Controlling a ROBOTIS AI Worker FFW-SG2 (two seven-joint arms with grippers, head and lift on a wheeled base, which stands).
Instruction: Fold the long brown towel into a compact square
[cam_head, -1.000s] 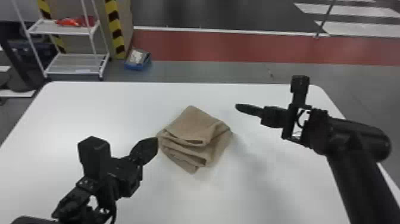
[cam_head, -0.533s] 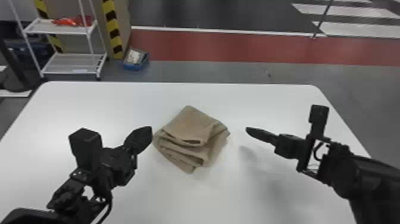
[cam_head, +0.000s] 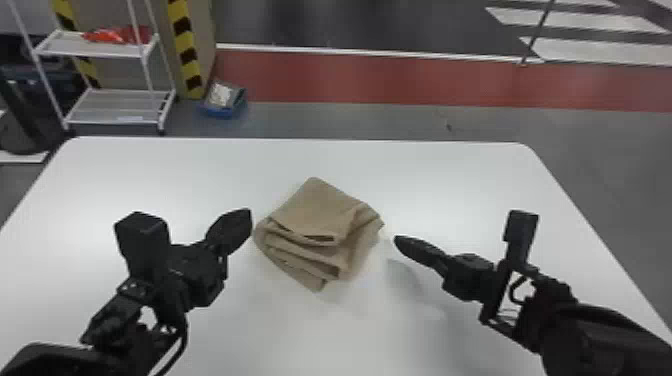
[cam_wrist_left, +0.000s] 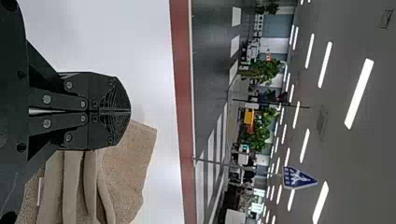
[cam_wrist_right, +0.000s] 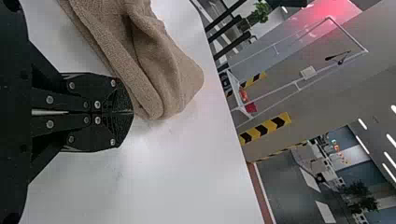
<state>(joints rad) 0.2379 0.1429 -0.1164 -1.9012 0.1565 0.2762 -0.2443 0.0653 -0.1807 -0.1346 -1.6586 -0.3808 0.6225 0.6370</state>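
On the table (cam_head: 320, 335), the folded towel (cam_head: 320, 210); both grippers' jaws together.

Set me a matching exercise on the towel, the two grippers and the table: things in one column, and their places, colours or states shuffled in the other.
Things:
1. towel
2. left gripper
3. right gripper
4. table

Places, colours, states:
A. shut, to the right of the towel
B. white, under the towel
C. brown, folded over in layers
D. shut, to the left of the towel

Pairs: 1-C, 2-D, 3-A, 4-B
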